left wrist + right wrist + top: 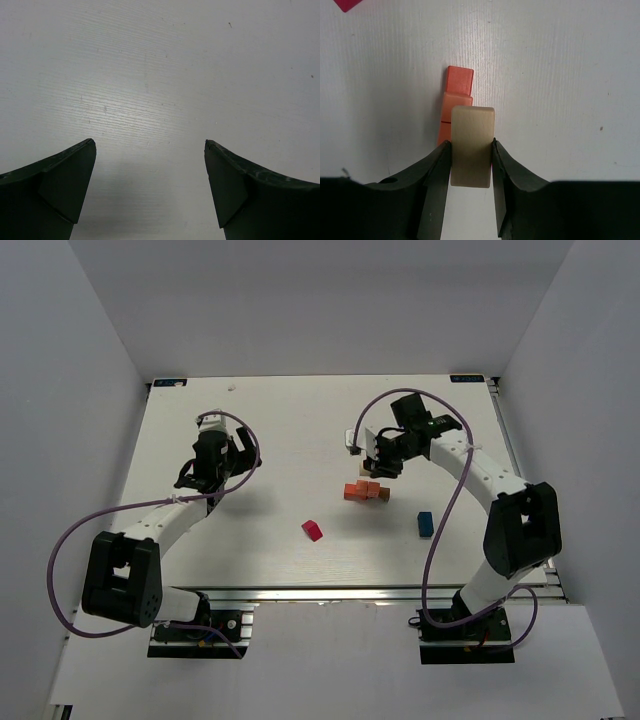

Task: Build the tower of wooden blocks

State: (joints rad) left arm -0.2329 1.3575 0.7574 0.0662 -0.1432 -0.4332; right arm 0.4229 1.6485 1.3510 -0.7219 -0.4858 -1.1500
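Your right gripper (471,145) clamps a tan block (472,131) over the orange wood block tower (364,492), right of centre on the bench (270,430). Your left gripper (150,144) hangs over the bench, jaws wide apart.

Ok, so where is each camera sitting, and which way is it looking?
Top camera: high behind the robot, looking down at the table; left arm and right arm show.
Left wrist camera: on that arm, facing the table; open left gripper shows.
Right wrist camera: facing down; right gripper grips a tan block over orange blocks.
Shared: top and right wrist both see the orange blocks and magenta block.
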